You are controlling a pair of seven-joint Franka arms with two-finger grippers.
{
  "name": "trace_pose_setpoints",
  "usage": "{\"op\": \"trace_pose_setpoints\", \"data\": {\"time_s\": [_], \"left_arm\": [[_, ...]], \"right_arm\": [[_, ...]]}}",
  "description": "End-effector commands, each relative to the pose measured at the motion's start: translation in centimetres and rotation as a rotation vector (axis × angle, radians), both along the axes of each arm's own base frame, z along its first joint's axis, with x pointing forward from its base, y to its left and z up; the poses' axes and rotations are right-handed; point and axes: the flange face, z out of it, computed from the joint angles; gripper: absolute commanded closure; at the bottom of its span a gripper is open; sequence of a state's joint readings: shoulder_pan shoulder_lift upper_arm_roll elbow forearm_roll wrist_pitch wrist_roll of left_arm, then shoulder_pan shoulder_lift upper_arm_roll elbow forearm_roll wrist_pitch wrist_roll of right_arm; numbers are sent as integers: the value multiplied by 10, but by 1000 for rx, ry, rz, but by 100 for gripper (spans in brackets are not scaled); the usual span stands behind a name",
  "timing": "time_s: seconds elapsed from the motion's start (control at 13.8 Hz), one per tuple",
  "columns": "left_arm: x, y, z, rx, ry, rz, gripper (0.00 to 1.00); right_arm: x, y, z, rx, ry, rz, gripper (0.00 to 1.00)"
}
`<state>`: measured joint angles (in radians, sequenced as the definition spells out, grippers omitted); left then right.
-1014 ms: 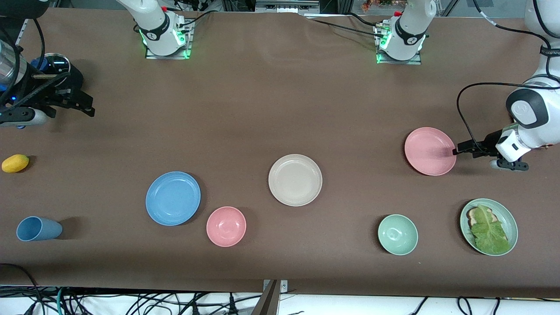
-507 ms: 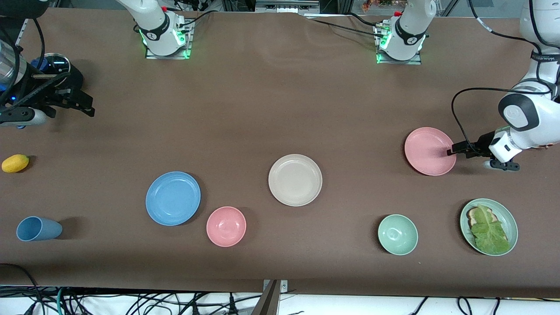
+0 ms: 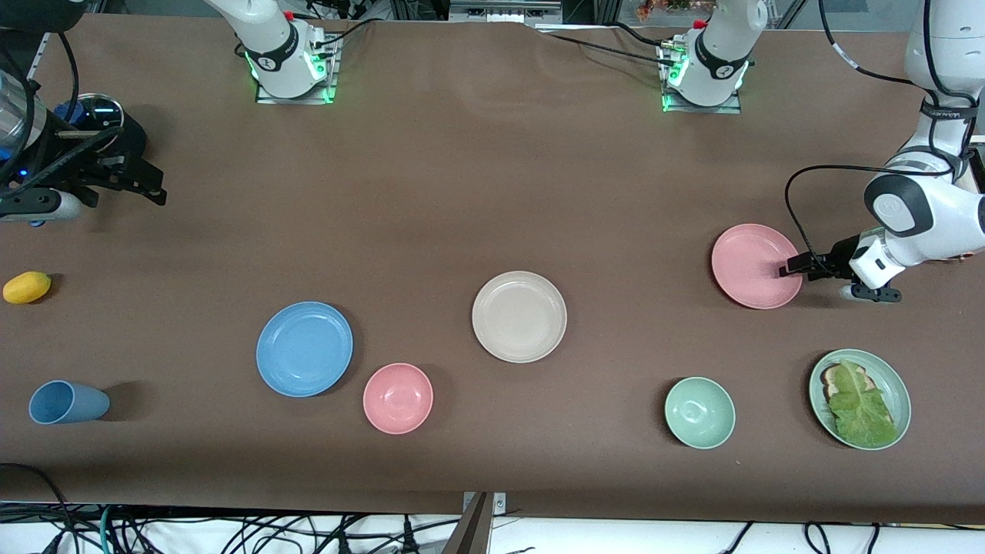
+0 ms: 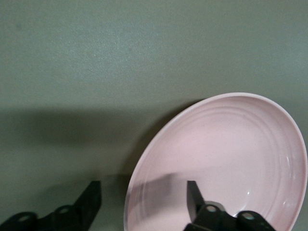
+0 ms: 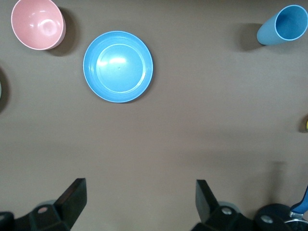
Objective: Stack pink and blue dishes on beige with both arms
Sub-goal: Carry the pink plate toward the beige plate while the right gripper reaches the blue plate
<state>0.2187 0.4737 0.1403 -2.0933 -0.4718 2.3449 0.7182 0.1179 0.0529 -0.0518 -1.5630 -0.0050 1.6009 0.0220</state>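
Straddling the rim of the matte pink round plate [image 3: 756, 265], the left gripper [image 3: 786, 271] has its jaws apart, one finger over the plate's inside and one outside the rim, as the left wrist view shows [image 4: 144, 204]; no firm pinch shows yet. That plate lies flat near the left arm's end of the brown table [image 3: 462, 192], well in from its edges. The right gripper [image 3: 154, 188] waits with jaws wide apart, near the edge at the right arm's end, with nothing between its fingers.

The matte light-blue round plate [image 3: 305, 348] lies toward the right arm's end, nearer the front camera's edge, with the small pink bowl [image 3: 398, 398] just beside it. The cream-beige round plate [image 3: 519, 316] sits about mid-table, bare, so neither plate is stacked yet.

Risks, as I judge them: the hold is at the very edge of a shallow plate, so a thin pinch may slip or let the plate tilt and swing once lifted. A finger pressing on the rim instead of sliding beside it could tip or push the plate along the table. On the carry, the plate could land off-centre on the beige one and slide off.

No brand, label or writing can be read on the dishes or the table.
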Motion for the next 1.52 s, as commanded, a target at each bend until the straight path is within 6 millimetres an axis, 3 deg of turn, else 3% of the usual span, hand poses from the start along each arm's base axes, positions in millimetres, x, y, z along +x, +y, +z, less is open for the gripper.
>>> {"op": "trace_pose_setpoints", "data": {"time_s": [0.0,0.07,0.29,0.58,0.8,1.09,1.23,1.45], "left_arm": [[2,-3,0,-13,-25,-8,94],[2,-2,1,-14,-24,-7,100],[3,-1,5,-10,-26,-24,100],[10,-3,22,-32,-53,-105,100],[28,-12,55,-88,-33,-158,100],[53,-14,103,-77,-6,-184,100],[60,-32,107,-78,0,-189,100],[84,-91,121,-61,23,-143,100]], "right_arm": [[1,0,7,3,-1,-9,0],[2,1,4,3,-3,-7,0],[10,-1,-2,11,-11,-5,0],[26,0,-28,3,30,12,0],[62,6,-92,-8,121,11,0],[81,17,-133,7,119,16,0],[93,20,-155,8,99,29,0],[116,26,-200,7,45,38,0]]}}
